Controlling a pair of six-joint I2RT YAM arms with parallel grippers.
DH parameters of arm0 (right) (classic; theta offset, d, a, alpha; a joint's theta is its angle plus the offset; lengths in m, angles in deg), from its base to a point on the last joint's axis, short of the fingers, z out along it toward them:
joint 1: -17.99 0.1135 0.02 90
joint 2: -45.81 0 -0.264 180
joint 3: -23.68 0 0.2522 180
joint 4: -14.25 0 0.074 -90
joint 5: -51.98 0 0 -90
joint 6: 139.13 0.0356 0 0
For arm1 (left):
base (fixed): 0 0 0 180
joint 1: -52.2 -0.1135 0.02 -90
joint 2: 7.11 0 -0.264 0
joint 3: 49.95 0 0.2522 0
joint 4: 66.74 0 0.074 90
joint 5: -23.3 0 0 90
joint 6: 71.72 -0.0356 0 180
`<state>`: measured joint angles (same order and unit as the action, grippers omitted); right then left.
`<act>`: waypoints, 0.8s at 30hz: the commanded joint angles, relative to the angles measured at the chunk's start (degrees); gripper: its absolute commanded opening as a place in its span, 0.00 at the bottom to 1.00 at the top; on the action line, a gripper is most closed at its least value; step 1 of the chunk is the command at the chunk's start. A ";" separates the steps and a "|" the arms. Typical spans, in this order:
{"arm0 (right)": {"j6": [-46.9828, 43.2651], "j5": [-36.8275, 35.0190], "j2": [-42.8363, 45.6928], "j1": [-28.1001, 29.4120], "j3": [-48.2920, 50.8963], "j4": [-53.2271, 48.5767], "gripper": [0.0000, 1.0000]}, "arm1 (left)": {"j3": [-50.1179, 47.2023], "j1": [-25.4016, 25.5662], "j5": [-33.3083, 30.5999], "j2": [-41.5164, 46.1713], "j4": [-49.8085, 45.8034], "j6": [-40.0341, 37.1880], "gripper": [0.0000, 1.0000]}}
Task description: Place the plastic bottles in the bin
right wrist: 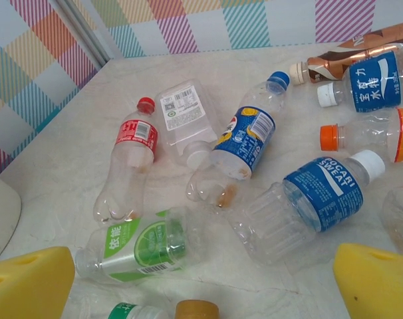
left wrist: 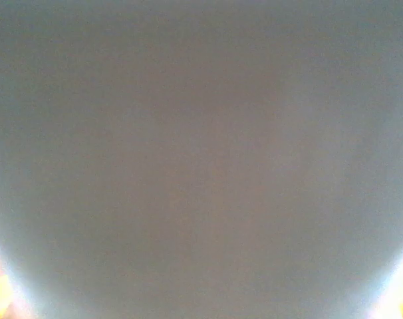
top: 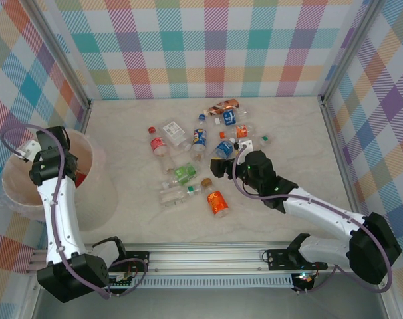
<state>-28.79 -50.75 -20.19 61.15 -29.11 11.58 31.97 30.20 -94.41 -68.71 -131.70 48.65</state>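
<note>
Several plastic bottles lie scattered mid-table. Among them are a red-label one [top: 157, 143] [right wrist: 132, 159], a flattened clear one [right wrist: 181, 116], a blue-and-yellow one [right wrist: 245, 139], a blue Pocari Sweat one [right wrist: 314, 199] [top: 223, 147], a green-label one [right wrist: 138, 246] [top: 184, 174] and an orange-label one [top: 217, 199]. My right gripper [top: 218, 166] [right wrist: 208, 286] hovers open just short of the green and Pocari bottles, with nothing between its yellow fingertips [right wrist: 28, 282]. The bin [top: 88, 199] stands at the left edge. My left gripper [top: 48, 163] hangs over its mouth, its jaws hidden. The left wrist view is a grey blur.
More bottles lie toward the back: a copper-coloured one [top: 225, 106] [right wrist: 348, 56], a blue-label one with a white cap [right wrist: 368, 83] and an orange-capped one [right wrist: 368, 133]. Something red [top: 82, 178] shows inside the bin. Checked walls [top: 208, 46] enclose the table on three sides.
</note>
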 commanded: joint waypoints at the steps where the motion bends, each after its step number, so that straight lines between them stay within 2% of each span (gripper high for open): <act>1: -1.22 0.94 -0.54 0.09 -2.69 0.89 1.00 | -0.91 -1.36 0.51 -2.29 -0.59 4.57 0.63; 5: -1.66 1.15 -0.39 0.11 -2.92 0.36 1.00 | -1.18 -1.42 2.42 -3.50 0.55 4.44 0.64; 11: -0.94 -1.15 -0.15 0.07 -1.57 0.80 1.00 | 1.98 -1.38 4.02 -4.31 -1.59 2.47 0.81; 16: -0.32 -1.24 -0.13 0.09 -1.16 0.54 1.00 | 4.11 -1.31 6.52 -3.03 -2.72 0.58 0.90; 24: 2.53 -2.68 1.51 0.09 1.32 -2.61 1.00 | 7.63 -1.05 16.77 0.56 -4.76 -1.53 0.94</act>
<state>-27.98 -52.11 -20.25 61.17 -29.39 10.51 36.56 29.44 -83.30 -70.64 -134.07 48.89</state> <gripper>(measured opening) 0.996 0.938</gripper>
